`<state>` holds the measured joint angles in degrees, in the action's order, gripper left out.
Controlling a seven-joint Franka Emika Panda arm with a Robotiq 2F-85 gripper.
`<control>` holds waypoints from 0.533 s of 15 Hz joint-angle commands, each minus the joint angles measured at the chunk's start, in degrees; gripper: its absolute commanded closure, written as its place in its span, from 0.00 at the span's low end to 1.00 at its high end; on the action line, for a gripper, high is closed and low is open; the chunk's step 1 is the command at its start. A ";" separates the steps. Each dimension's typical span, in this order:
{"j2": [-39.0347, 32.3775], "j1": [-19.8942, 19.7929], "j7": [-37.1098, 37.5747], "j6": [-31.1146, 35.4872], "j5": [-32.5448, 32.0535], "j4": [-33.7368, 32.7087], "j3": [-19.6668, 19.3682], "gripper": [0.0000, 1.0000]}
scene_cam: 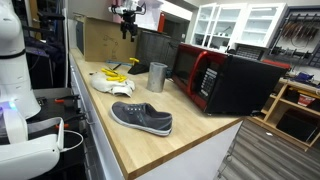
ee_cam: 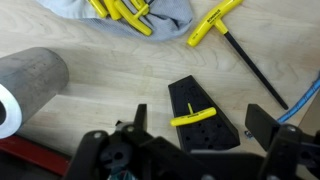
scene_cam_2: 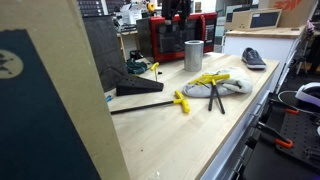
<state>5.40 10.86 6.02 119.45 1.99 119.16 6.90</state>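
My gripper is open and empty, high above the wooden counter. In the wrist view its two black fingers straddle a black wedge-shaped tool holder below. A yellow T-handle key stands in that holder. In an exterior view the gripper hangs near the back of the counter, over the holder. The holder also shows in an exterior view.
A metal cup stands next to a red and black microwave. A white cloth with several yellow T-handle keys lies nearby. One key lies loose on the counter. A grey shoe sits near the counter's end.
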 commanded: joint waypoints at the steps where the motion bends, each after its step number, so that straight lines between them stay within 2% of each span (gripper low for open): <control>1: 2.79 -1.01 -2.53 -2.58 1.17 1.14 0.38 0.00; 8: 4.69 -1.36 -3.38 -5.85 1.40 0.97 0.26 0.00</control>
<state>7.84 10.26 4.51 116.00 2.03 119.25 6.90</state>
